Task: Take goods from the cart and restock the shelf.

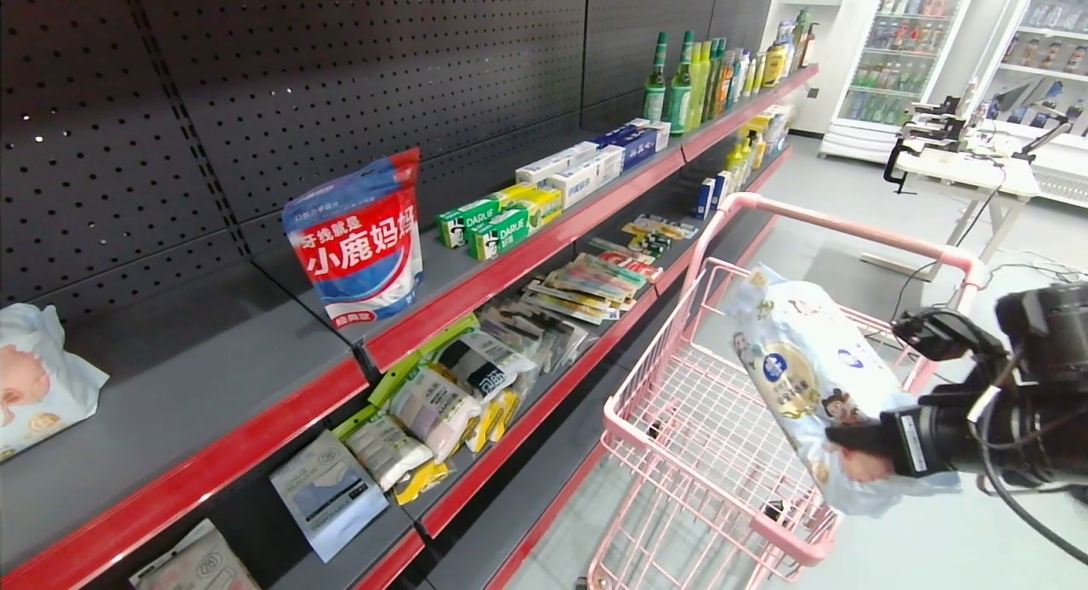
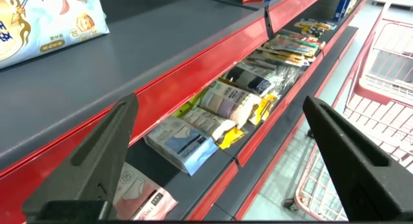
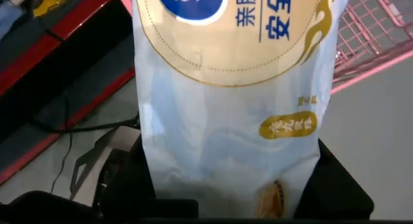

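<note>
My right gripper (image 1: 863,454) is shut on the lower end of a pale blue and white baby-goods pack (image 1: 807,377), held up over the right side of the pink wire cart (image 1: 680,454). The same pack (image 3: 226,101) runs between the dark fingers (image 3: 339,185) in the right wrist view. My left gripper (image 2: 219,159) stands open with nothing between its fingers, in front of the grey shelf board (image 2: 129,62) with its red edge. A similar white pack (image 1: 38,382) lies at the far left of that shelf, the same pack (image 2: 45,20) close to the left gripper.
A red and blue pouch (image 1: 361,241) stands on the top shelf (image 1: 212,360), with toothpaste boxes (image 1: 501,220) and bottles (image 1: 688,80) farther along. Lower shelves hold packets (image 1: 425,411) and toothbrushes (image 1: 586,284). A white table (image 1: 969,169) and drink fridges (image 1: 901,46) stand beyond the cart.
</note>
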You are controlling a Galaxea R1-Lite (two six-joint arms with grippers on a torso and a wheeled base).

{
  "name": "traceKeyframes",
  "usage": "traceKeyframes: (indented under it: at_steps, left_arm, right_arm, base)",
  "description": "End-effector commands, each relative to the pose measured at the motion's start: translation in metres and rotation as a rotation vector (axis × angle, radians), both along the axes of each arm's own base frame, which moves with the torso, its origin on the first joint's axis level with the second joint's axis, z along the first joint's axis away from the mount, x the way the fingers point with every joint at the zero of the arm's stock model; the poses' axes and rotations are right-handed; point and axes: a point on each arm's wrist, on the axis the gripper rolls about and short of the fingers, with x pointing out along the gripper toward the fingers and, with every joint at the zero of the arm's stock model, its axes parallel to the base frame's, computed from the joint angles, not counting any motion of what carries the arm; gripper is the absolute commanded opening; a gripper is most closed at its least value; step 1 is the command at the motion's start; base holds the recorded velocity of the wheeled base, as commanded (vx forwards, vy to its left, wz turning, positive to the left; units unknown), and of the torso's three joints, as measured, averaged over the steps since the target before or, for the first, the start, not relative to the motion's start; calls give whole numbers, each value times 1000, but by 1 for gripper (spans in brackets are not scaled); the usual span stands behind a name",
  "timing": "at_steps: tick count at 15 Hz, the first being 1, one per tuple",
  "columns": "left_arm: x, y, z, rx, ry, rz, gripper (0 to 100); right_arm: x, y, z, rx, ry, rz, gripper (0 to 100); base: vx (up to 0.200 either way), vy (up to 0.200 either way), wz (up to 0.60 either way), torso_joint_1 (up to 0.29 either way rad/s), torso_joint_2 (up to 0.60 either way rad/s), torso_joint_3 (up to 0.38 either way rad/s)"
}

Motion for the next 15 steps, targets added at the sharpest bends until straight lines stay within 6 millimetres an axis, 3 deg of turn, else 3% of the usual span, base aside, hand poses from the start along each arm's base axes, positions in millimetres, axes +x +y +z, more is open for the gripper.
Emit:
traceKeyframes:
  at_steps: [1,5,15]
  left_arm:
    - [0,0,0,0,1,0,100]
    - [0,0,0,1,1,0,100]
    - [0,0,0,1,1,0,100]
  right_arm:
    - [-55,-11,13,-23,-99,-63,0]
    - [-76,-15,22,-24,-182,-92,0]
    - [-75,-17,26,-78,-208,-62,0]
  base:
    - [0,0,0,0,0,0]
    - [0,0,0,81,-195,-115]
    - [0,0,0,170,-387,-218]
